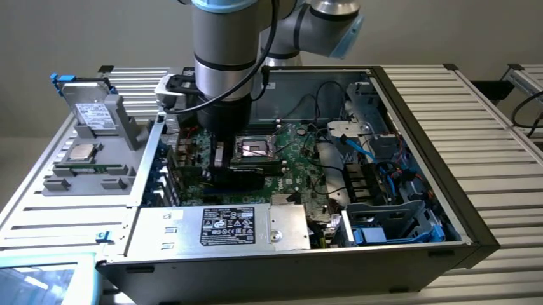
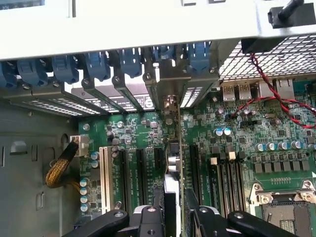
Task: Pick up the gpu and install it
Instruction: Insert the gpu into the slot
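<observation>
Two black fingers of the pincer (image 2: 175, 223) are about half closed on the gpu (image 2: 175, 148). The card stands edge-on and upright between them, gripped on both faces as far as I can see. It hangs low over the black expansion slots (image 2: 140, 173) of the green mobo (image 2: 237, 133), metal end toward the row of blue clips (image 2: 131, 61) on the rear wall. I can't tell if it's seated in a slot. White slot (image 2: 103, 180) lies well to one side, CPU socket (image 2: 284, 212) to the other. Exterior view: arm (image 1: 222, 51) reaches straight down into the open PC case (image 1: 280, 273), which lies on the slatted table (image 1: 484, 114). Grey holder (image 1: 93, 159) w/ a silver chip (image 1: 82, 151) sits at the exterior view's left, outside the case.
</observation>
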Available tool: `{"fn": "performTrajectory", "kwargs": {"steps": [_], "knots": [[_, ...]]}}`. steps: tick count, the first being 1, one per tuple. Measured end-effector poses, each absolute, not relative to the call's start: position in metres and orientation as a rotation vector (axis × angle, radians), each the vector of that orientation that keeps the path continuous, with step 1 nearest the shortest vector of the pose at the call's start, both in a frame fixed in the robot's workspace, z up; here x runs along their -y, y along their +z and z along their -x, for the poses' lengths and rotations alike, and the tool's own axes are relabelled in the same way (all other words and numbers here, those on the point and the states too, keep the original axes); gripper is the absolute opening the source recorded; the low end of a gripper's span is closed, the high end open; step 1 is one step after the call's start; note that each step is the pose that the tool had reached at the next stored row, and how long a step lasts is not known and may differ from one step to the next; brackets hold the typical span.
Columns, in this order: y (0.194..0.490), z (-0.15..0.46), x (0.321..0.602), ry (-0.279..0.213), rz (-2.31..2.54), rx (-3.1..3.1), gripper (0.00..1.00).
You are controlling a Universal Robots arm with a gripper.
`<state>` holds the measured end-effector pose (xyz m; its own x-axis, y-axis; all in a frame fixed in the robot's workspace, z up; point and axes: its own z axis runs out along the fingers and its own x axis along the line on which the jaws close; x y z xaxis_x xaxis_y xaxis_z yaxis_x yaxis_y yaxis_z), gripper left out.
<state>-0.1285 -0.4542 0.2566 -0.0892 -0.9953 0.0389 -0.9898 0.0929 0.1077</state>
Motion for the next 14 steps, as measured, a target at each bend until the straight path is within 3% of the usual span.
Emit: {"fn": "performTrajectory", "kwargs": {"steps": [14], "knots": [[0.2533, 0.1286, 0.4506, -0.081, -2.049, 2.244, 0.28]]}}
